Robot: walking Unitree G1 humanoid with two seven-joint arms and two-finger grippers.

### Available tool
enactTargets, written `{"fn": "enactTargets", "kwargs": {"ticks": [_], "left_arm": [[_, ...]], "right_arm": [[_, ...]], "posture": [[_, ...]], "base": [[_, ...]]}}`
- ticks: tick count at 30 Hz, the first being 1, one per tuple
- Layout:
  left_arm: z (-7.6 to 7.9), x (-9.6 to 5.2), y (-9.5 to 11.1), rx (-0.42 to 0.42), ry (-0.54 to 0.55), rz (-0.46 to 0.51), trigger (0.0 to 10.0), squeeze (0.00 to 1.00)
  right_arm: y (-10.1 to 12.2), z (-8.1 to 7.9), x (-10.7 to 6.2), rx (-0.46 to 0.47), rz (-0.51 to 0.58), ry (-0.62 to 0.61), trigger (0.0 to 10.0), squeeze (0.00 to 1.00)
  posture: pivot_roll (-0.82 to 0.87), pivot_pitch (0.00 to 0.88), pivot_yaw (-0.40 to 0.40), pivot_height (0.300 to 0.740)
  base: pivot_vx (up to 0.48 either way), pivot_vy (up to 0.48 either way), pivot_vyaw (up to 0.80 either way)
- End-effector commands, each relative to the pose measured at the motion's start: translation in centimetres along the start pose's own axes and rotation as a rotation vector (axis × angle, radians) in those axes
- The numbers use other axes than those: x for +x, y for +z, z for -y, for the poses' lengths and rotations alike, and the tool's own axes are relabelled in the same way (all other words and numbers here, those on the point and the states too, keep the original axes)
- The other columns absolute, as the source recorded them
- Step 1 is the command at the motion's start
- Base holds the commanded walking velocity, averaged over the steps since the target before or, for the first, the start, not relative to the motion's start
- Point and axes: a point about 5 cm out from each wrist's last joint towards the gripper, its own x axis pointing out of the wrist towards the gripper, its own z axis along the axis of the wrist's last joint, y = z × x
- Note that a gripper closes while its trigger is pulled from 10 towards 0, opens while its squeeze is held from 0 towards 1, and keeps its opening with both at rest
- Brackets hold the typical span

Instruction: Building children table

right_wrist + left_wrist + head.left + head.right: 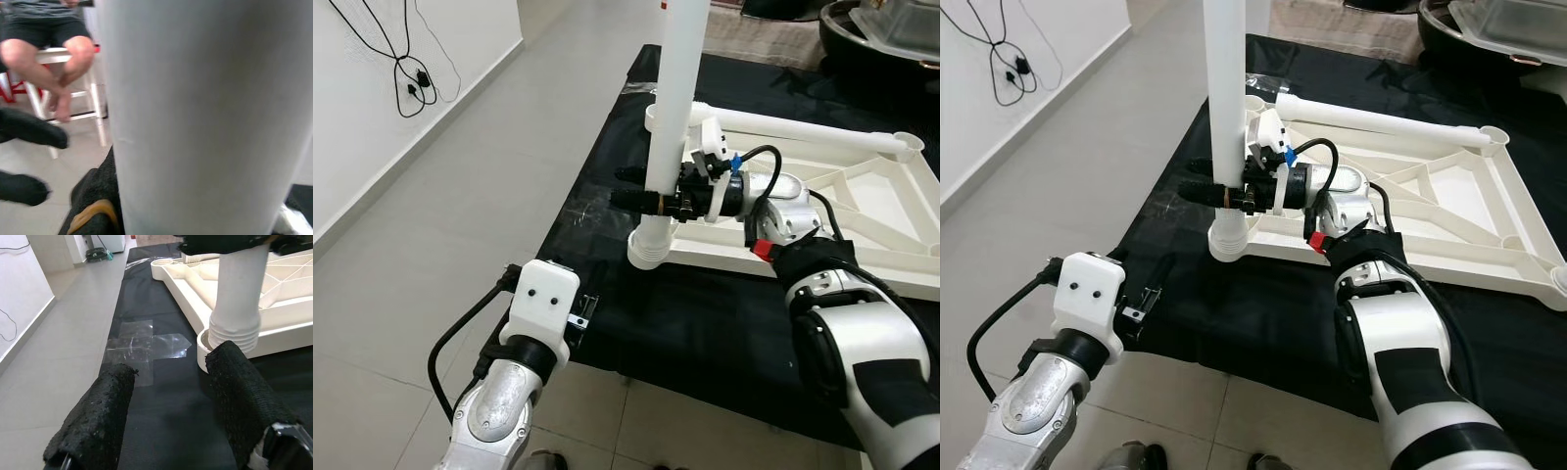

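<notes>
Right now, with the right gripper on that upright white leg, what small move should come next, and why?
Probably twist the leg further into the corner socket. The right gripper clamps it upright, and its ribbed base sits in the upturned tabletop, apparently not fully seated.

A black cable (pixel 406 69) hangs on the wall; a person (pixel 44 49), apparently seated, behind

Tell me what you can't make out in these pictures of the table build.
- Upright white plastic table leg: its top is cut off by the upper edge of both eye views.
- Corner socket of the upturned white table top: thread engagement is hidden by the leg's ribbed end.
- Right gripper: the leg covers its far finger.
- Seated person: cut off, blurred, right wrist view.
</notes>
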Motion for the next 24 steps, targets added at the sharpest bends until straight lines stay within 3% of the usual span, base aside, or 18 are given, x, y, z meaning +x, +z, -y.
{"fn": "enactTargets", "kwargs": {"ticks": [1,8,24], "left_arm": [[0.2,-0.2,0.0,-0.001,0.004,0.003,10.0,0.0],[0.2,-0.2,-0.1,-0.001,0.005,-0.002,10.0,0.0],[0.2,-0.4,-0.1,0.002,0.009,-0.01,10.0,0.0]], "right_arm": [[-1.1,-0.3,0.1,0.025,-0.046,0.007,10.0,0.0],[-0.1,0.2,0.5,0.008,-0.022,-0.04,10.0,0.0],[-1.1,-0.7,1.6,0.044,-0.019,0.01,10.0,0.0]], "posture": [[0.15,0.169,-0.071,0.74],[0.15,0.176,-0.078,0.74],[0.16,0.187,-0.079,0.74]], "base": [[0.0,0.0,0.0],[0.0,0.0,0.0],[0.0,0.0,0.0]]}}
